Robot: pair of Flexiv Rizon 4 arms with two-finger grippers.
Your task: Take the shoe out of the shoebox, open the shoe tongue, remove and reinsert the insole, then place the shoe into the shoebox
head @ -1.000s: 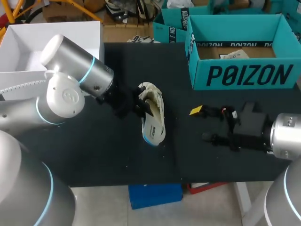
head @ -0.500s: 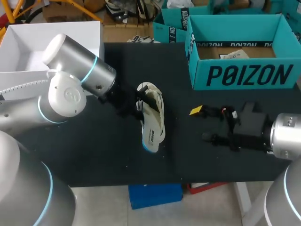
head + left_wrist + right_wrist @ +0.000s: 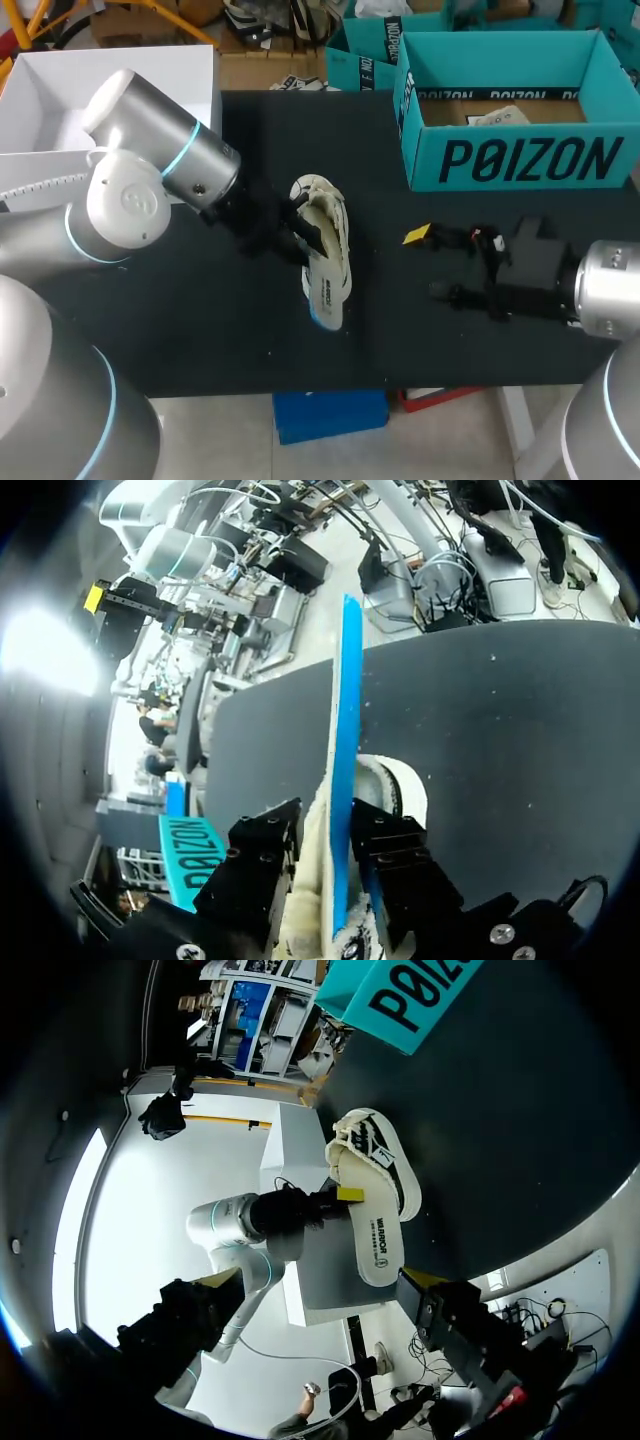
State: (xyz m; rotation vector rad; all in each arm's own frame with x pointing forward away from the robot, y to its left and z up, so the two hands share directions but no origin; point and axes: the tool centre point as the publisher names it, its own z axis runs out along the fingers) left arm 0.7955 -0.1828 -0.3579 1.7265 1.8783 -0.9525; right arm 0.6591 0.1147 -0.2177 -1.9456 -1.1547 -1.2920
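Observation:
A white lace-up shoe (image 3: 325, 250) with a blue-edged insole lies on its side at the middle of the black table (image 3: 200, 330). A flat printed face shows at its near end; that is the insole. My left gripper (image 3: 297, 228) meets the shoe from the left. In the left wrist view its fingers press both sides of the thin blue edge (image 3: 345, 730), so the left gripper (image 3: 325, 850) is shut on the insole. My right gripper (image 3: 428, 262) rests open to the right of the shoe. In its own view the shoe (image 3: 375, 1200) lies ahead of the wide-spread right gripper (image 3: 318, 1280). The teal shoebox (image 3: 520, 160) stands open at the back right.
A second teal box (image 3: 360, 55) sits behind the shoebox at the table's far edge. A white open box (image 3: 50, 110) stands beside the table's left side. Bare black tabletop lies in front of the shoe and between the two arms.
The insole has moved, and its near end now reaches further toward the front edge. The left wrist has shifted slightly. The right arm has not moved.

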